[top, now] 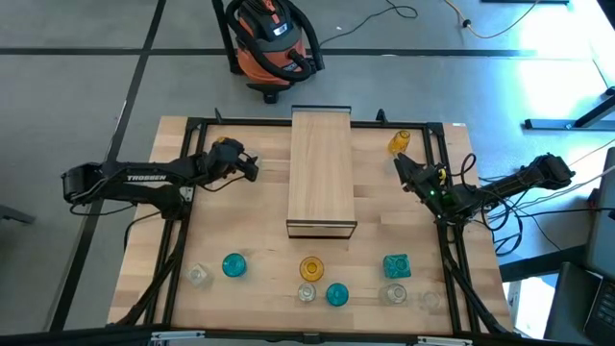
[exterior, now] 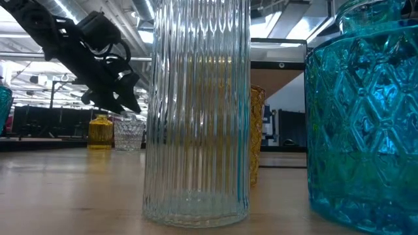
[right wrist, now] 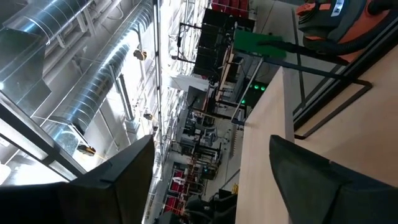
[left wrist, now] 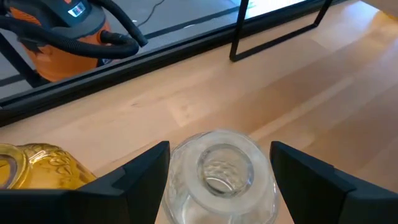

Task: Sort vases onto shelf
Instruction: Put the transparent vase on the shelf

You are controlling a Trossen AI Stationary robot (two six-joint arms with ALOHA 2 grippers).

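The light-wood shelf (top: pixel 322 173) lies mid-table with nothing on its top. Several vases stand on their bases along the near edge, among them a teal one (top: pixel 233 264), an amber one (top: pixel 310 267) and a clear ribbed one (exterior: pixel 196 111). My left gripper (left wrist: pixel 219 180) is open and points down over a small clear vase (left wrist: pixel 217 174). Its fingers stand on either side of the vase's top, with no touch that I can see. An amber vase (left wrist: pixel 37 165) stands beside it. My right gripper (top: pixel 402 168) is open and holds nothing, just nearer than another amber vase (top: pixel 400 141).
A black frame (top: pixel 192 130) runs around the tabletop. An orange shop vacuum (top: pixel 274 43) stands on the floor beyond the far edge. Bare wood lies between the shelf and each arm. A teal vase (exterior: pixel 366 117) fills the right of the low view.
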